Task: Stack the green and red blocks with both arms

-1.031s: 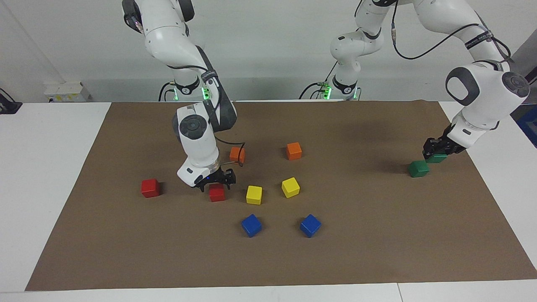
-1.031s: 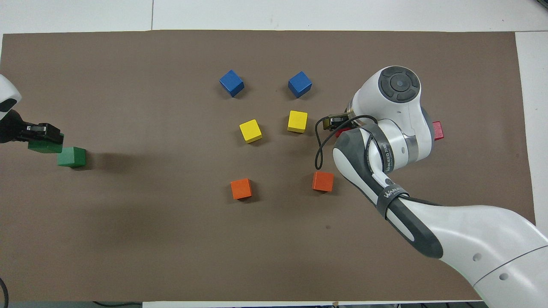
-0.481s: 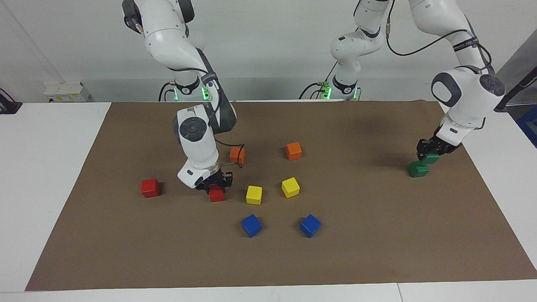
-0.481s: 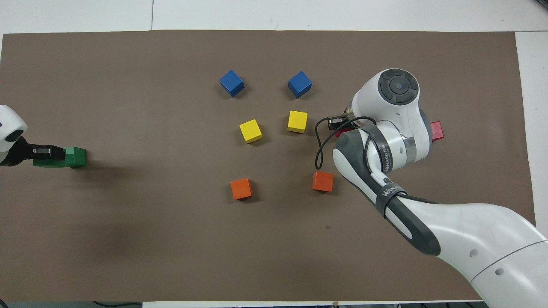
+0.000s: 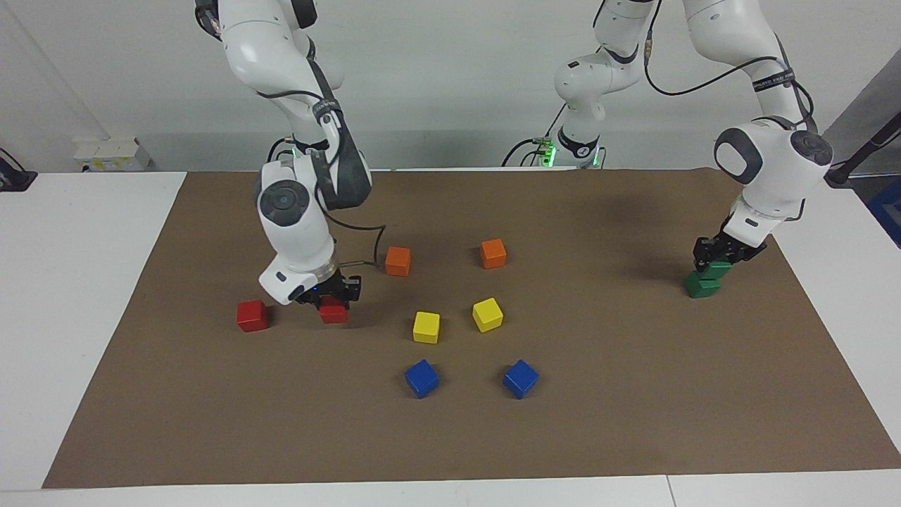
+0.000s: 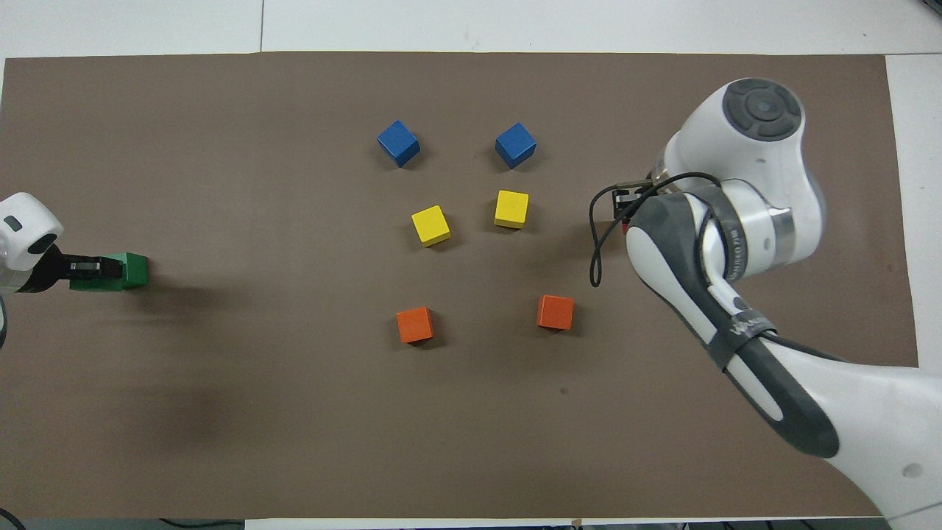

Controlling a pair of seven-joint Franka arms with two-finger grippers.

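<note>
My right gripper (image 5: 331,294) is shut on a red block (image 5: 334,313) and holds it low over the brown mat, beside the second red block (image 5: 252,315), which lies toward the right arm's end of the table. In the overhead view the right arm (image 6: 736,221) hides both red blocks. My left gripper (image 5: 718,255) is shut on a green block (image 5: 721,270) and holds it on or just over the second green block (image 5: 701,286), a little off-centre. I cannot tell if they touch. In the overhead view the green blocks (image 6: 125,270) overlap at the left gripper (image 6: 82,269).
Two orange cubes (image 5: 398,260) (image 5: 493,253), two yellow cubes (image 5: 426,327) (image 5: 487,314) and two blue cubes (image 5: 421,378) (image 5: 520,379) lie in the middle of the mat (image 5: 598,422), between the red and green blocks. White table surrounds the mat.
My right gripper closed on the red block and carried it toward the other red block. My left gripper moved its green block over the second green block.
</note>
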